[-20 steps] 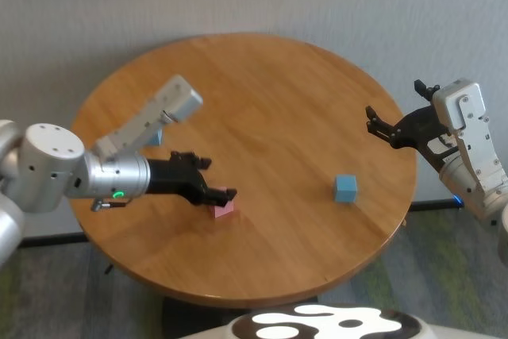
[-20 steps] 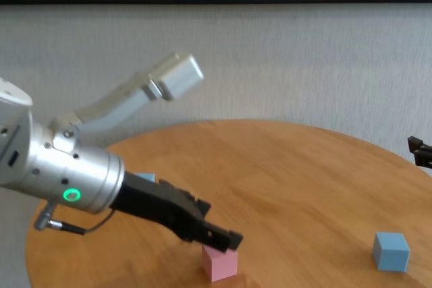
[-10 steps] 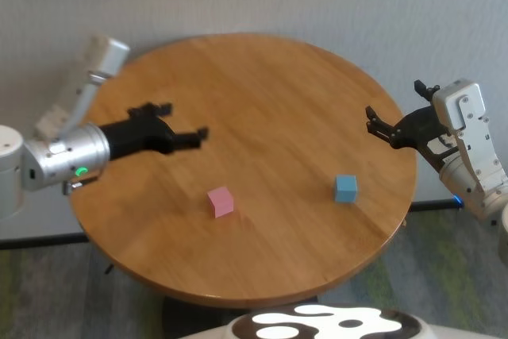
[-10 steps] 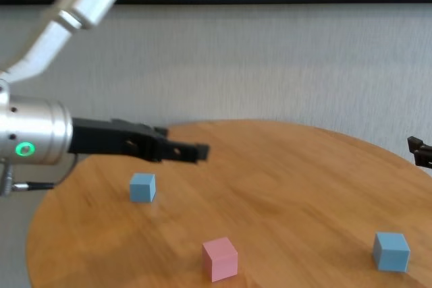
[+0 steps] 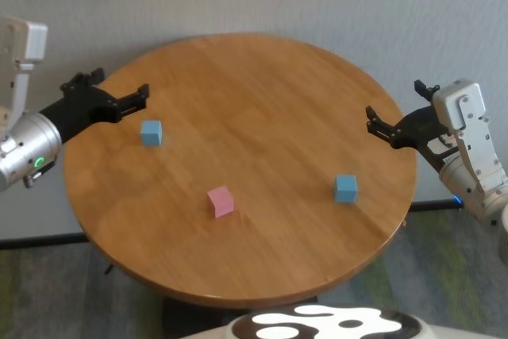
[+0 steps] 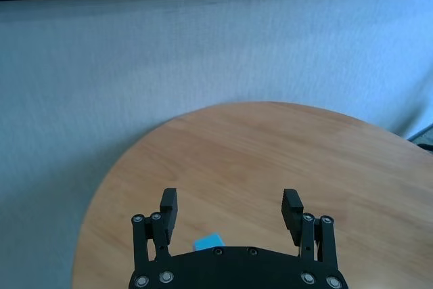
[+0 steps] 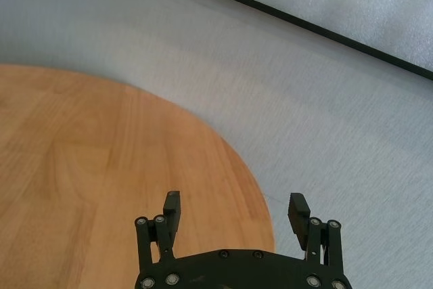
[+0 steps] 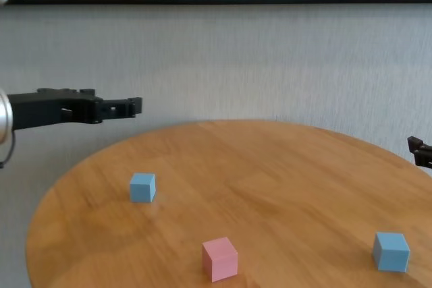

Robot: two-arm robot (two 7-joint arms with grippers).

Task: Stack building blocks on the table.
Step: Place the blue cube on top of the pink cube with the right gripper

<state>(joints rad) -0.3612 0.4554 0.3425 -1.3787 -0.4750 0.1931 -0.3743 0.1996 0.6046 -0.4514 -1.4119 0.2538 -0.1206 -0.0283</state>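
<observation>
Round wooden table [image 5: 262,101] bears three unstacked blocks, and we now draw our wide-open left gripper [image 5: 119,98] (right gripper [image 5: 379,127] idle, agape too) back from the blocks.

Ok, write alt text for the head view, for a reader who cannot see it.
Three small cubes sit apart, unstacked, on a round wooden table: a pink block near the front, one blue block at left, another blue block at right. The open left gripper hovers over the table's left edge, the open right gripper by its right edge.
</observation>
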